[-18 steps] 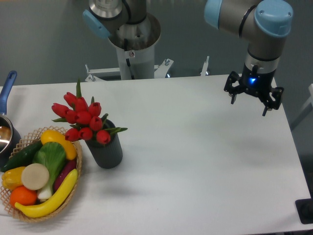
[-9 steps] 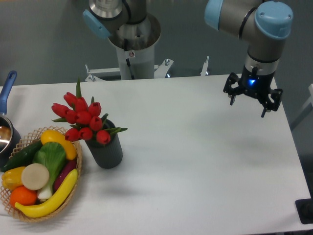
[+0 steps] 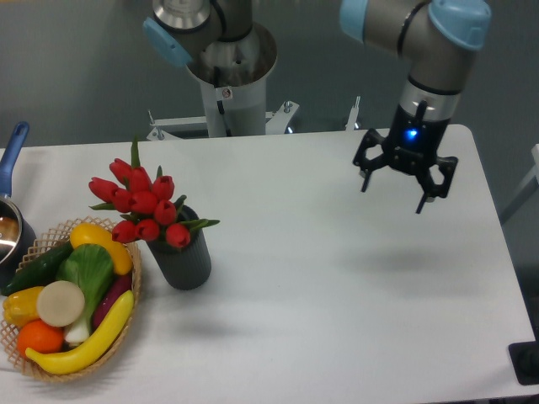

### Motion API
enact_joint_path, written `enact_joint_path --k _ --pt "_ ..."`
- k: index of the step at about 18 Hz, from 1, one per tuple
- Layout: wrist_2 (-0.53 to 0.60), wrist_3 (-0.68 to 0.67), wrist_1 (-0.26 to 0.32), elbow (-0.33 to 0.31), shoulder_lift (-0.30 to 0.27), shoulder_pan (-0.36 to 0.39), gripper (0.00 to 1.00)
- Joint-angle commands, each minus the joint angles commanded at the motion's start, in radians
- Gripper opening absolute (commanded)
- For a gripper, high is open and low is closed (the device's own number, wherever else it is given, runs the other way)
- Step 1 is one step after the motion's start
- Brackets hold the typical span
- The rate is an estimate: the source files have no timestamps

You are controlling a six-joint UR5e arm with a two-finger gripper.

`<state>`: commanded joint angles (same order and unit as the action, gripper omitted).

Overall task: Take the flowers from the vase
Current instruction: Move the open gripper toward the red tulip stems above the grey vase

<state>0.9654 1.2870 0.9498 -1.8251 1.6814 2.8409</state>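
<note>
A matte, dark grey cylindrical vase [image 3: 182, 257] stands on the smooth white table [image 3: 337, 278], holding the flowers [image 3: 141, 204], a bunch of glossy red closed tulip buds with pointed green leaves. Just beside it on the left sits a woven basket [image 3: 128, 316] of fruit and vegetables, and a blue-handled pot [image 3: 10, 210] shows at the table's left edge. The black gripper [image 3: 396, 187] hangs well apart over the right side of the table, its fingers spread and holding nothing.

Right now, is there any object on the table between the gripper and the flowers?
No. In the camera view, only bare white table lies between the gripper and the flowers.
</note>
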Motion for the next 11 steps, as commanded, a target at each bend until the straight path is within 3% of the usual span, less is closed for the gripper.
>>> enact_joint_path --k 2,6,11 --pt "-0.11 -0.005 -0.019 -0.045 -0.031 -0.003 1.0" --pt "-0.333 0.001 -0.02 -0.095 -0.038 -0.005 1.0" --pt "-0.438 0.073 -0.023 -0.181 -0.043 -0.051 1.0"
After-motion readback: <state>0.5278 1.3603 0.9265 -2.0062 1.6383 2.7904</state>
